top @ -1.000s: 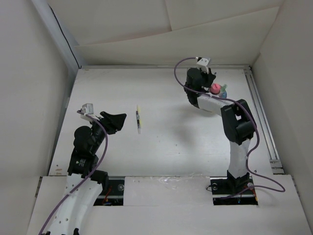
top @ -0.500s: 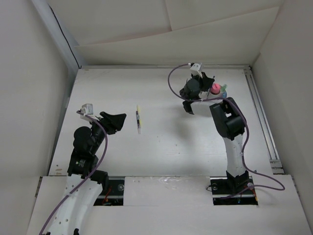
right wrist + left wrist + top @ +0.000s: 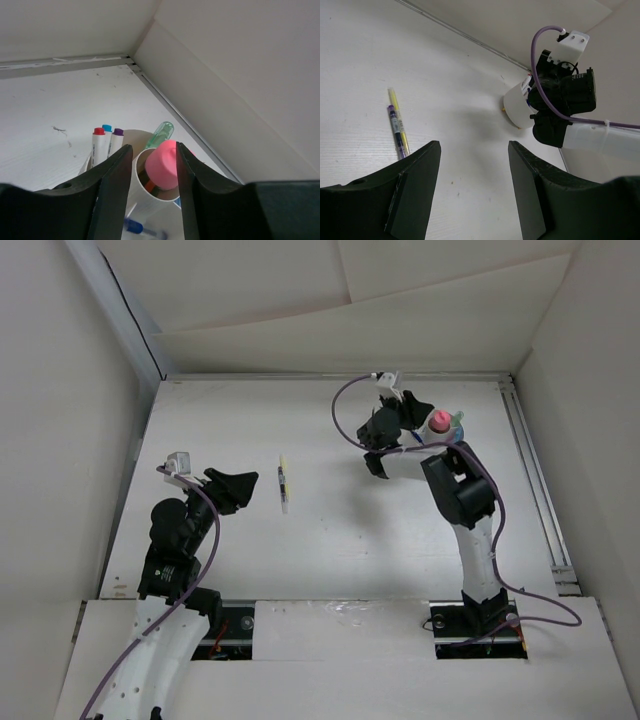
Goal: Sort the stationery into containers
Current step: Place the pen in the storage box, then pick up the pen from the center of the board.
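The white cup [image 3: 517,107] stands at the far right of the table [image 3: 350,540] with capped markers [image 3: 100,145] and a pink rounded piece [image 3: 165,160] in its compartments. It could be tipped and emptied, because the right gripper [image 3: 151,155] is held just beside it, fingers parted and empty, on an arm [image 3: 465,495] folded sharply at the elbow. Two thin pens [image 3: 283,483] lie side by side on the table and may be pinched together or skidded away by the left gripper [image 3: 475,147], which is poised well above the table to the left of them, half-spread and empty.

no readable text or numbers anywhere, markings on the dark pen [image 3: 395,130] too small to read
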